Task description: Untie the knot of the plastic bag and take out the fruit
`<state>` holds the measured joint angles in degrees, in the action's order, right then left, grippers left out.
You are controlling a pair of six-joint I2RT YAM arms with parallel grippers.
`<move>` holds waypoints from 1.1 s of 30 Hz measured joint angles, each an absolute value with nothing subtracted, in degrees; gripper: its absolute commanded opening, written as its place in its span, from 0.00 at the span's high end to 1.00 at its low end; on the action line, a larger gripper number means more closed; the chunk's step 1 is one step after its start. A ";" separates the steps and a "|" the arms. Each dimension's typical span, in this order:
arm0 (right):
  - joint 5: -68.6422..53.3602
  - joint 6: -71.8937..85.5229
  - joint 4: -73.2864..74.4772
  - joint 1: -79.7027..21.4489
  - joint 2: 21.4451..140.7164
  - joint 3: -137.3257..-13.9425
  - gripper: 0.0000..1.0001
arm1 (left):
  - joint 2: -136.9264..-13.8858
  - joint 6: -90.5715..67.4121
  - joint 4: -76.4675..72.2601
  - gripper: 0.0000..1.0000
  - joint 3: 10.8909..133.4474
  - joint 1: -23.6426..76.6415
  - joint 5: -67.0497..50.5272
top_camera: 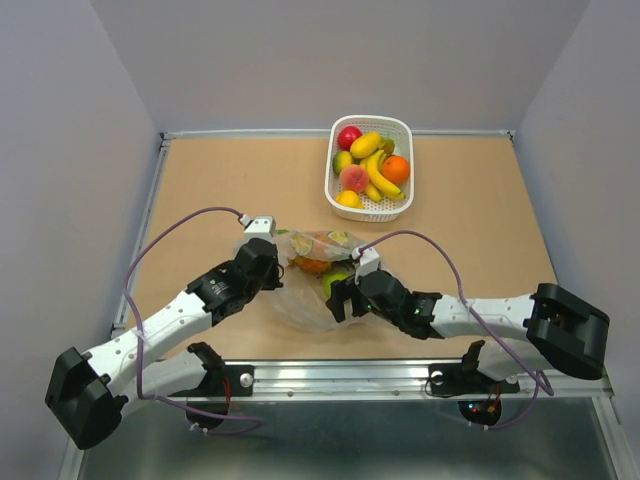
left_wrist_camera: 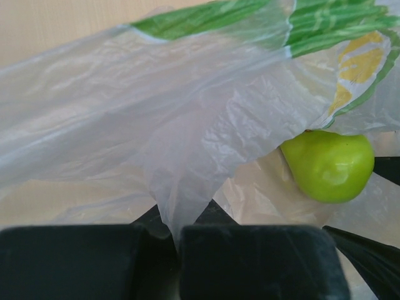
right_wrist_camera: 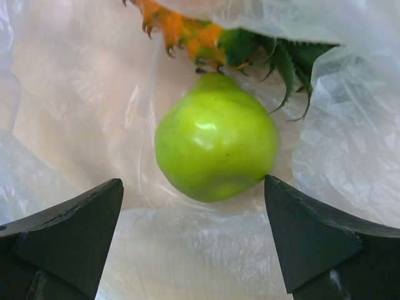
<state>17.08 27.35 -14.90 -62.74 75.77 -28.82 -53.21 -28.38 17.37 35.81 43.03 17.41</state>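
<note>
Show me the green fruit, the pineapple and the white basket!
green fruit [right_wrist_camera: 215, 145]: right wrist view, its shiny middle.
pineapple [right_wrist_camera: 190, 34]: right wrist view, orange body.
white basket [top_camera: 331, 182]: top external view, left wall.

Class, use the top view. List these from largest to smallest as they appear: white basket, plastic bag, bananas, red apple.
1. plastic bag, though the arms cover part of it
2. white basket
3. bananas, partly hidden by other fruit
4. red apple
</note>
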 measured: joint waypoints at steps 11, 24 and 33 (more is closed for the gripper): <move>25.76 27.35 -16.40 -63.13 82.70 -32.49 0.12 | -53.25 -27.90 17.32 1.00 35.81 43.03 17.34; 21.19 23.33 -19.03 -64.29 79.15 -32.49 0.92 | -54.22 -27.86 17.30 1.00 35.81 43.03 17.41; 12.32 17.41 -18.90 -64.60 63.94 -32.49 0.98 | -55.44 -27.59 17.32 1.00 35.81 43.03 17.41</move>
